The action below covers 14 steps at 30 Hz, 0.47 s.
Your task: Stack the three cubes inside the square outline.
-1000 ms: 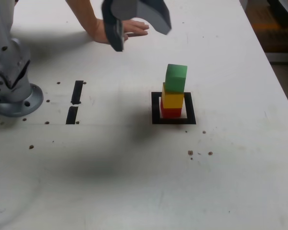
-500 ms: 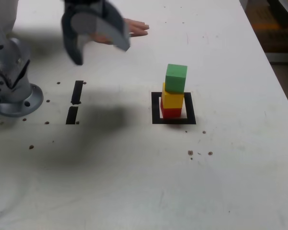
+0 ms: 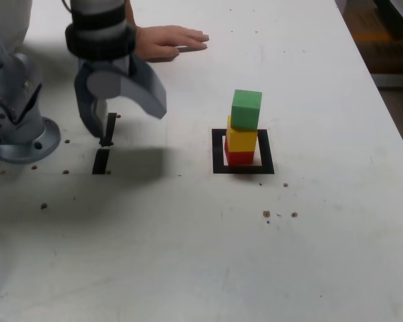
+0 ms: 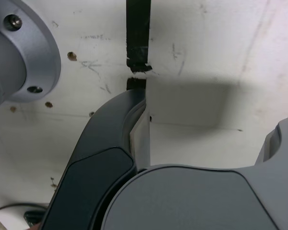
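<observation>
The three cubes stand as one tower inside the square outline, a black tape frame on the white table. The red cube is at the bottom, the yellow cube sits on it, and the green cube is on top, turned slightly. My gripper hangs well off to the exterior view's left of the tower, low over the tape strips, open and holding nothing. In the wrist view the gripper shows only bare table between its fingers; the cubes are out of that view.
Two short black tape strips lie under the gripper; both strips show in the wrist view. The arm's grey base stands at the exterior view's left. A person's hand rests on the table behind.
The gripper has swung to the exterior view's left and come down, from high near the person's hand to low over the tape strips. The tower has not moved.
</observation>
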Available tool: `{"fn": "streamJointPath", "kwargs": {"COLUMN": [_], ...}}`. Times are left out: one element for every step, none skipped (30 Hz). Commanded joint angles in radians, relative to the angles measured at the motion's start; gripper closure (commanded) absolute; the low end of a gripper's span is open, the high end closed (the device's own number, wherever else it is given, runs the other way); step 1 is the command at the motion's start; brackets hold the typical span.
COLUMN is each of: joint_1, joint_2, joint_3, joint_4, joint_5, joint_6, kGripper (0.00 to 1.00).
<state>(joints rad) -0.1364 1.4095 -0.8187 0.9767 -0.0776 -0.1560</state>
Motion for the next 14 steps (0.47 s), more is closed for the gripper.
{"fn": "streamJointPath", "kwargs": {"joint_1": [0.001,0.001,0.001,0.001,0.001,0.001,0.001,0.001,0.001,0.001,0.001,0.001,0.001,0.001], "joint_2": [-0.003,-0.002,-0.002,-0.001,0.0,0.0,0.001,0.001,0.001,0.002,0.004,0.006,0.008,0.012], "joint_3": [0.034,0.052,0.069,0.084,0.096,0.105,0.111,0.115,0.118,0.118,0.119,0.118,0.117,0.115], "joint_4": [-0.04,-0.06,-0.079,-0.096,-0.11,-0.12,-0.127,-0.131,-0.135,-0.137,-0.139,-0.141,-0.144,-0.146], "joint_5": [-0.002,-0.002,-0.001,-0.001,0.0,0.001,0.002,0.004,0.006,0.008,0.01,0.011,0.012,0.013], "joint_6": [0.007,0.01,0.013,0.016,0.018,0.02,0.021,0.022,0.022,0.023,0.023,0.024,0.024,0.025], "kGripper": [0.1,0.1,0.1,0.1,0.1,0.1,0.1,0.1,0.1,0.1,0.1,0.1,0.1,0.1]}}
